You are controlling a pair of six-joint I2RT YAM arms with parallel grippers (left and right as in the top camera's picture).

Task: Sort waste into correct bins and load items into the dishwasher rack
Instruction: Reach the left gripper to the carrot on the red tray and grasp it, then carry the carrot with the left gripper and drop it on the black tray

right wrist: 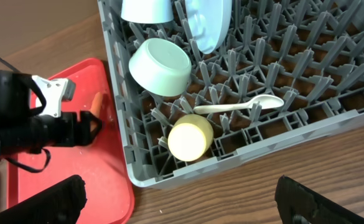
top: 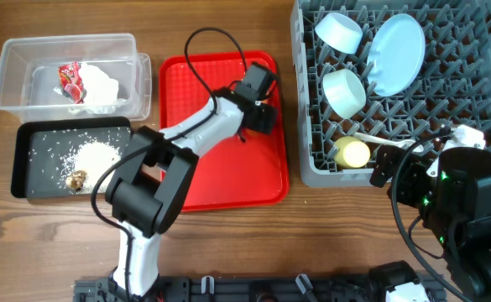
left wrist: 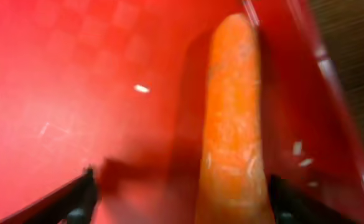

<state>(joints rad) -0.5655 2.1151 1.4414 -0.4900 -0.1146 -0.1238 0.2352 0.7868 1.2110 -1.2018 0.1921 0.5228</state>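
Observation:
My left gripper is open low over the far right part of the red tray. The orange carrot lies on the tray between its fingers, close to the right one, ungripped. The carrot's tip shows in the right wrist view. The clear tub holds the red-and-white wrapper with tissue. The black tray holds rice and the brown lump. The grey rack holds the blue plate, blue bowl, green bowl, yellow cup and spoon. My right gripper is open and empty.
The flat red tray lies between the bins and the rack, with a few rice grains on it. The left arm's cable loops over the tray's far edge. The right arm's base sits in front of the rack.

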